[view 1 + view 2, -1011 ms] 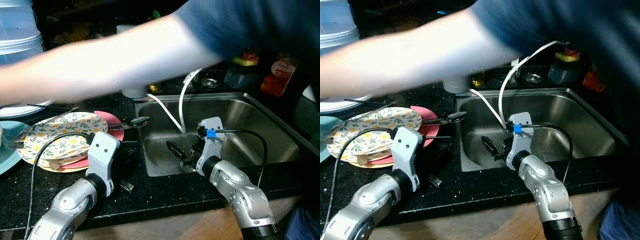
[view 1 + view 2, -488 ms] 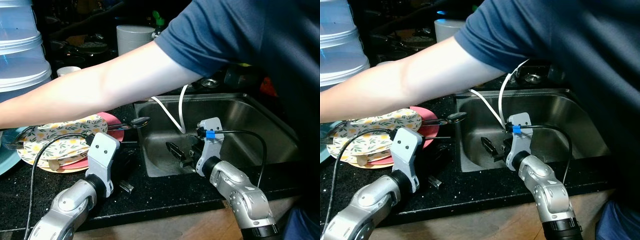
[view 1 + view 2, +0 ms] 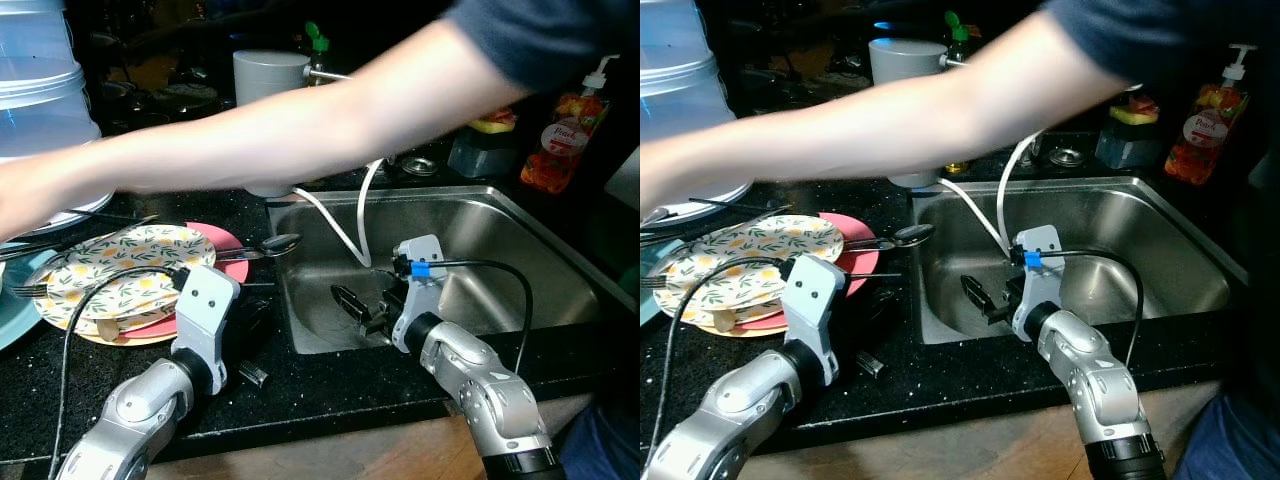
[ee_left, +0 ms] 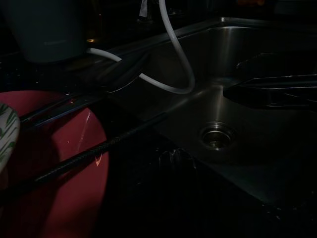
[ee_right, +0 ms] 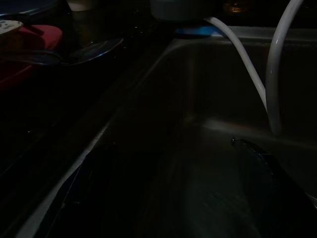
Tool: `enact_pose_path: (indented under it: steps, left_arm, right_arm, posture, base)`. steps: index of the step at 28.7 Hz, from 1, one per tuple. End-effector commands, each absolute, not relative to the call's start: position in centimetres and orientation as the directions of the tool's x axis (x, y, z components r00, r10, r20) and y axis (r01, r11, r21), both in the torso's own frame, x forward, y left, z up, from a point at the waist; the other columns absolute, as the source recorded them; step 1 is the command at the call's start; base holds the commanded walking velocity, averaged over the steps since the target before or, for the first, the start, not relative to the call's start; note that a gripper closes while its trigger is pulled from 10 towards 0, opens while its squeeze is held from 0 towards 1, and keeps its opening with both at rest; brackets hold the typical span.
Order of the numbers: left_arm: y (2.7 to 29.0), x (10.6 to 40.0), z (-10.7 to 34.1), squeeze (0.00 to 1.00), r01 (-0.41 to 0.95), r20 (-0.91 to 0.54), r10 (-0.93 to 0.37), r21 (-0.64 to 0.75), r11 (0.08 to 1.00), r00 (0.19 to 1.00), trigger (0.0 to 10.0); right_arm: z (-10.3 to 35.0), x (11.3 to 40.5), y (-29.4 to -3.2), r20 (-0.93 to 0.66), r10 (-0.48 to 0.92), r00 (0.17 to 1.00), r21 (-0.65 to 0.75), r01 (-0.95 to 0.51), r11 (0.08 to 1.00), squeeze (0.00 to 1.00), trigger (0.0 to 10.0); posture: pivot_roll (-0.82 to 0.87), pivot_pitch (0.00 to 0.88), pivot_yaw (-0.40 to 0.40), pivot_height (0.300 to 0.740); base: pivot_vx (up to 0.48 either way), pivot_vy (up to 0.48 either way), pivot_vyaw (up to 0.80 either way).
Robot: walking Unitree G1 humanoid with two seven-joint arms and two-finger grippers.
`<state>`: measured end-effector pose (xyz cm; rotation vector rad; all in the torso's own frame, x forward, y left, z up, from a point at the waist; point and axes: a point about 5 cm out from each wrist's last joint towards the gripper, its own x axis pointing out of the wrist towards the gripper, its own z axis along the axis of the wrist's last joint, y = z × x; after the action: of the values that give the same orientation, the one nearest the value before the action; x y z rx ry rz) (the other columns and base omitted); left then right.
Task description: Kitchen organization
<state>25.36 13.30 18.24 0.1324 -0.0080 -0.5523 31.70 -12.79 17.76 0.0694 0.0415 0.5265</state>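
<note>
My right claw point(image 3: 352, 306) hangs wide open and empty over the smooth steel sink point(image 3: 520, 245), left claw's point(image 3: 250, 330) state unclear, beside the floral paper plate point(image 3: 120, 268) on the speckled black table point(image 3: 330, 390).

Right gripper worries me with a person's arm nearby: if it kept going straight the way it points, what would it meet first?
Probably the steel sink: the right gripper points low into the basin toward its left wall, well under the person's arm. Depth is unclear.

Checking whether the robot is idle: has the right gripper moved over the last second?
No. The right gripper stays above the sink, beside the white hose.
</note>
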Motion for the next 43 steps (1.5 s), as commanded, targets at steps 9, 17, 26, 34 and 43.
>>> enact_pose_path:
  steps: [9, 17, 26, 34, 43]
  left_arm:
    - [11.8, 24.9, 19.6, 0.0, 0.631, 0.032, -0.635, 0.09, 0.771, 0.771, 10.0]
    - [10.3, 24.6, 23.9, 0.0, 0.687, 0.263, -0.68, 0.081, 0.722, 0.684, 10.0]
    - [12.5, 27.3, 25.8, 0.66, 0.505, 0.16, -0.555, 0.271, 0.82, 0.816, 10.0]
    - [15.2, 27.9, 25.4, 1.0, 0.447, -0.061, -0.468, 0.425, 0.787, 0.882, 10.0]
    - [16.0, 26.7, 25.7, 1.0, 0.546, -0.26, -0.481, 0.448, 0.708, 0.837, 10.0]
  right_arm:
    - [17.7, 32.3, -13.7, -0.043, 0.48, 0.876, 0.064, -0.477, 0.877, 0.0, 10.0]
    - [21.0, 33.1, -14.2, 0.149, 0.429, 0.891, 0.175, -0.45, 0.876, 0.0, 10.0]
    - [22.8, 33.5, -14.1, 0.218, 0.435, 0.874, 0.161, -0.472, 0.867, 0.0, 10.0]
    - [23.2, 33.5, -13.3, 0.172, 0.546, 0.82, 0.104, -0.566, 0.818, 0.0, 10.0]
    - [24.0, 33.6, -13.2, 0.166, 0.6, 0.782, 0.091, -0.618, 0.781, 0.0, 10.0]
  posture:
    - [0.05, 0.033, -0.05, 0.74]
    - [0.05, 0.032, -0.05, 0.74]
    - [0.05, 0.027, -0.049, 0.74]
    - [0.05, 0.027, -0.053, 0.74]
    - [0.05, 0.027, -0.059, 0.74]
  base:
    - [0.0, 0.0, 0.0]
    - [0.0, 0.0, 0.0]
    - [0.0, 0.0, 0.0]
    - [0.0, 0.0, 0.0]
    - [0.0, 0.0, 0.0]
